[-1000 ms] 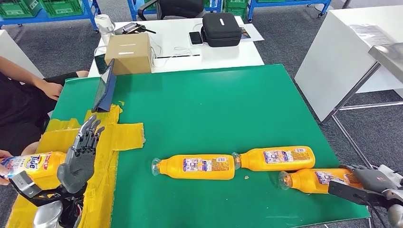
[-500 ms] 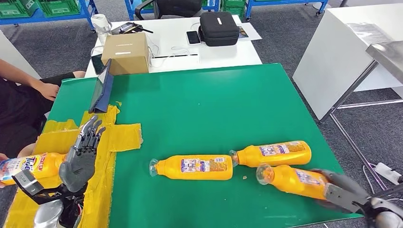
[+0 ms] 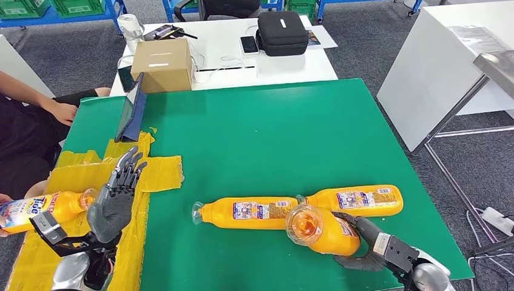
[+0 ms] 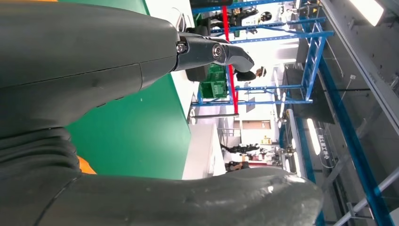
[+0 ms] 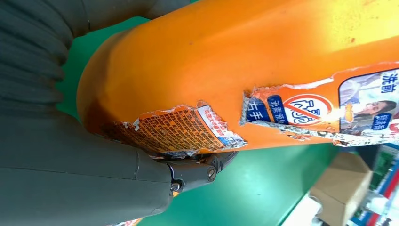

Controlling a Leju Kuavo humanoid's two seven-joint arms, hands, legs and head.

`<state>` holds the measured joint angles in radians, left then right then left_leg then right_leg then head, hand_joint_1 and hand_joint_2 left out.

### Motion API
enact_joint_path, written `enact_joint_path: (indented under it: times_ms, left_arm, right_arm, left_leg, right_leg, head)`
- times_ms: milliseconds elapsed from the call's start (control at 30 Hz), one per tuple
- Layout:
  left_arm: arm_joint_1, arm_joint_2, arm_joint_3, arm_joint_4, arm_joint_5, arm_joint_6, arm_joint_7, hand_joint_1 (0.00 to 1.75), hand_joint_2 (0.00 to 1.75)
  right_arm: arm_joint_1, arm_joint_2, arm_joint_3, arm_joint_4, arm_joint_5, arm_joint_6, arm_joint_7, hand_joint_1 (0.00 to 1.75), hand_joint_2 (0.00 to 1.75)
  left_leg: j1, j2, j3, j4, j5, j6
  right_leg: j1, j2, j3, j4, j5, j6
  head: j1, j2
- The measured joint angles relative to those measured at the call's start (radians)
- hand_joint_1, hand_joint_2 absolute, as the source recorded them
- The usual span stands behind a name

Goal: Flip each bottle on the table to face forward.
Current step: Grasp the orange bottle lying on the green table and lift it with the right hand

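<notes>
Two orange bottles lie on the green table (image 3: 254, 133) near its front edge, one at the middle (image 3: 250, 212) and one to its right (image 3: 357, 200), both showing small back labels. My right hand (image 3: 363, 245) grips a third orange bottle (image 3: 321, 230) by its body and holds it lifted, cap end toward the camera; the right wrist view shows its torn label (image 5: 282, 113) close up. My left hand (image 3: 112, 203) hovers with fingers spread over the yellow taped patch (image 3: 151, 173), holding nothing. A fourth bottle (image 3: 42, 209) with a Tide label lies at the far left, held by a person.
A person sits at the table's left edge with an arm (image 3: 36, 100) near the corner. A dark tablet (image 3: 132, 112) stands at the back left of the green mat. Behind it, a white table holds a cardboard box (image 3: 162, 63) and a black case (image 3: 282, 33).
My right hand has lifted its bottle off the table and swung it left and up, cap now toward the camera. The left hand shifted slightly right; the Tide bottle moved a little.
</notes>
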<state>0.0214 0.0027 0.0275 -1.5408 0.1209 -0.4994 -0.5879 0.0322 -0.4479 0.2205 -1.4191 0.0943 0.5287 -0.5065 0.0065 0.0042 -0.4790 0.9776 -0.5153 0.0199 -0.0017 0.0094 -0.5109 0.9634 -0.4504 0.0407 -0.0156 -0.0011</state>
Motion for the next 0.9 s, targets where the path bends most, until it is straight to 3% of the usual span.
enact_joint_path:
  times_ms: [100,167,300,500,700,900]
  left_arm:
    - [0.000,0.000,-0.001,0.000,0.001,0.000,0.000,0.00,0.00]
    - [-0.005,-0.004,-0.014,0.000,0.004,0.003,0.006,0.00,0.00]
    - [-0.005,-0.022,-0.044,-0.004,-0.008,0.030,0.014,0.00,1.75]
    - [0.009,-0.070,-0.096,-0.042,-0.074,0.095,0.011,0.00,1.75]
    - [0.019,-0.098,-0.122,-0.079,-0.123,0.155,-0.021,0.00,1.75]
    - [0.037,-0.135,-0.201,-0.151,-0.188,0.215,-0.053,0.00,1.75]
  right_arm:
    - [-0.002,0.003,0.000,-0.002,-0.007,0.009,-0.006,1.75,1.75]
    - [-0.050,0.050,0.016,-0.007,-0.065,0.040,0.000,1.75,1.75]
    - [-0.139,0.157,0.039,-0.005,-0.175,0.029,0.031,1.75,1.75]
    - [-0.191,0.289,0.043,0.037,-0.185,-0.058,0.055,1.75,1.75]
    - [-0.224,0.360,0.035,0.071,-0.166,-0.134,0.077,1.75,1.75]
    - [-0.302,0.444,0.027,0.129,-0.129,-0.237,0.127,1.75,1.75]
  left_leg:
    - [0.000,0.000,0.000,0.000,0.000,0.000]
    - [-0.001,0.001,-0.001,0.000,0.000,0.000]
    - [-0.001,0.001,-0.002,0.000,0.001,0.001]
    - [-0.001,0.001,-0.004,0.000,0.001,0.001]
    - [-0.002,0.000,-0.005,0.000,0.001,0.001]
    - [-0.002,0.000,-0.005,0.000,0.001,0.001]
  right_leg:
    - [0.000,0.000,0.000,0.000,0.000,0.000]
    - [-0.001,0.000,-0.002,0.000,0.000,0.000]
    - [-0.001,0.001,-0.003,0.000,0.000,0.000]
    - [-0.001,0.000,-0.004,0.001,0.000,0.000]
    - [-0.002,0.000,-0.005,0.001,0.000,0.000]
    - [-0.002,0.000,-0.006,0.001,0.000,0.000]
  head:
    - [0.000,0.000]
    - [0.000,0.000]
    - [0.000,0.000]
    - [0.000,0.000]
    - [0.000,0.000]
    - [0.000,0.000]
